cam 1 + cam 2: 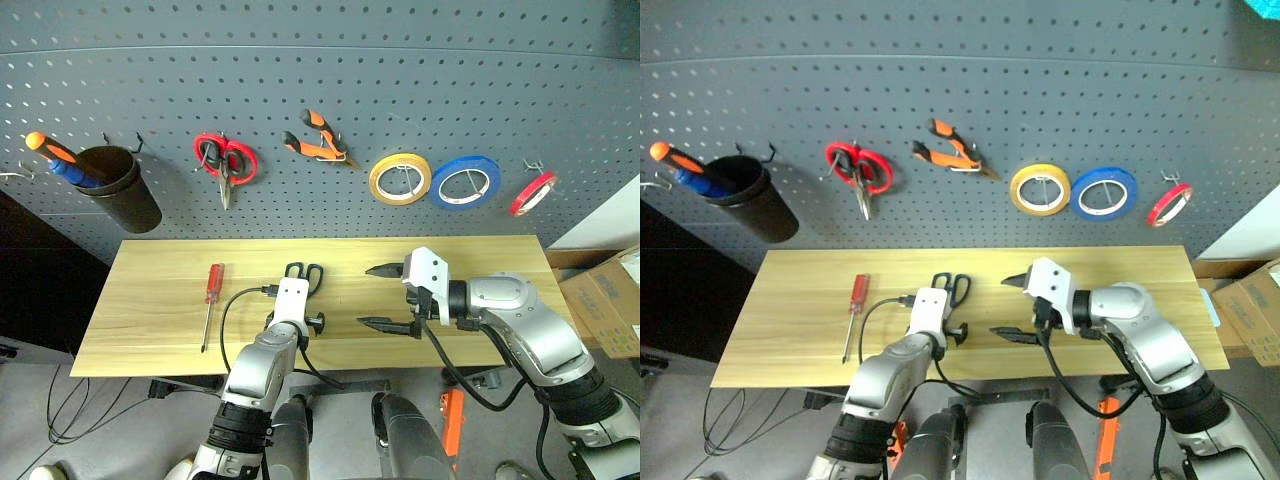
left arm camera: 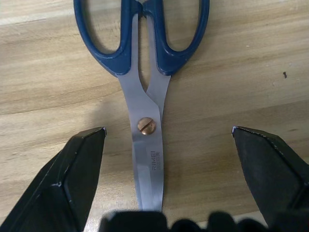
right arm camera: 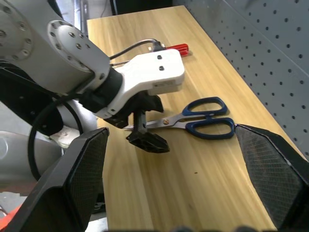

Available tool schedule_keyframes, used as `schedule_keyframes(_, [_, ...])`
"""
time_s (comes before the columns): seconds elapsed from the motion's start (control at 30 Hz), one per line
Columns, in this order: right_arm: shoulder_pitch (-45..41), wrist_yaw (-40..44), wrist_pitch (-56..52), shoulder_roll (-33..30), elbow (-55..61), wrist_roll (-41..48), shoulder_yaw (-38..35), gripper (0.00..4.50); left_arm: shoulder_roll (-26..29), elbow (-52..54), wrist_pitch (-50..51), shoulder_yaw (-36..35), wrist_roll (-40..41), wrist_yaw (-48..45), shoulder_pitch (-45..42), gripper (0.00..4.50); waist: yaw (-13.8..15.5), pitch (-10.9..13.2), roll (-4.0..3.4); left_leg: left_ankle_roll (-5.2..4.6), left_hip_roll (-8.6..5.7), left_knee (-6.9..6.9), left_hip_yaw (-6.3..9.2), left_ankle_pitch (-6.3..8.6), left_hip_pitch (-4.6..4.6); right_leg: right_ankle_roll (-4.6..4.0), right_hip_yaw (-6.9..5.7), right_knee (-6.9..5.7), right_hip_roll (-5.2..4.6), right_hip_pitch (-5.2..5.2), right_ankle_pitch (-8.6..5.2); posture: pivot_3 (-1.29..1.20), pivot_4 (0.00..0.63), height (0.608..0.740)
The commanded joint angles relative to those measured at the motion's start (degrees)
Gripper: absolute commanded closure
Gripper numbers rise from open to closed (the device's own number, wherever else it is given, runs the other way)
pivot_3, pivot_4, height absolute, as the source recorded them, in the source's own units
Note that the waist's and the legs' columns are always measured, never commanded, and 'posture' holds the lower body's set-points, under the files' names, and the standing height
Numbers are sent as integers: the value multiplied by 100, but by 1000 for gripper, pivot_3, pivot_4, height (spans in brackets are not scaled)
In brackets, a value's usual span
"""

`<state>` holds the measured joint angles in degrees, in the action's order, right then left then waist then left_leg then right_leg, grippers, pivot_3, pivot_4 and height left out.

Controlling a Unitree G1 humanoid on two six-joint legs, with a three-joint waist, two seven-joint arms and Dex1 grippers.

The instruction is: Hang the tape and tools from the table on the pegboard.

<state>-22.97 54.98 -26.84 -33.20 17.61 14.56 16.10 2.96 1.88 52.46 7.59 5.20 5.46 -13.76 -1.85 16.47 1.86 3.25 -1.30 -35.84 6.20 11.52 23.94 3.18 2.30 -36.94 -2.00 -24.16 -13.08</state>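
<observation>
We see the blue-handled scissors [image 2: 145,72] lying flat on the table [image 1: 150,290], blades between the left gripper's [image 2: 166,145] 2 spread fingers, untouched. The right gripper [image 1: 388,297] hovers nearby, fingers also spread, empty.

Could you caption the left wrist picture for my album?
Open left tool straddling the blades of the blue-handled scissors on the table.

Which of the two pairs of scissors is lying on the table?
The blue-handled scissors lie on the table; the red-handled scissors hang on the pegboard.
</observation>
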Motion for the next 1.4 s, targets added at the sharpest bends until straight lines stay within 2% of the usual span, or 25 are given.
schedule_keyframes(0.03, [-88,52,-19,38,138,48,40,21,39,33,-9,-33,-150,-32,-10,0,0,13,0,0,0,0,0,0,0,0,0,0,0,0,0,-40,317,740])
schedule_keyframes(0.27, [-98,18,-100,104,111,100,48,21,225,-109,122,67,-346,-153,-105,0,1,54,0,1,0,1,1,0,0,4,0,-1,-3,0,-2,-32,320,740])
schedule_keyframes(0.5, [-107,44,-125,59,85,113,-22,21,100,-220,137,-57,-367,-135,-135,0,1,71,1,1,1,2,2,0,-1,5,-1,0,-4,0,-2,-39,320,740])
schedule_keyframes(0.63, [-69,62,-129,12,113,125,-43,0,25,-179,172,-129,-375,-113,-96,887,0,73,2,1,1,1,1,0,-1,6,0,0,-6,0,-2,-39,318,740])
schedule_keyframes(0.9, [-82,113,-52,-12,73,108,-16,0,37,-70,206,-163,-438,-98,-33,3726,-4,73,2,1,0,2,0,1,-2,6,-2,0,-5,0,-1,-27,302,740])
schedule_keyframes(0.93, [-89,119,-41,-11,64,104,-16,0,45,-59,204,-170,-446,-95,-23,3965,-4,73,2,1,0,2,1,1,-2,6,-2,0,-5,0,-2,-27,302,740])
schedule_keyframes(1.4, [-139,168,54,15,-49,79,-69,0,-13,235,118,-263,-426,-114,86,3984,1,72,2,3,0,2,1,1,-2,6,-2,0,-6,0,-1,-15,276,740])
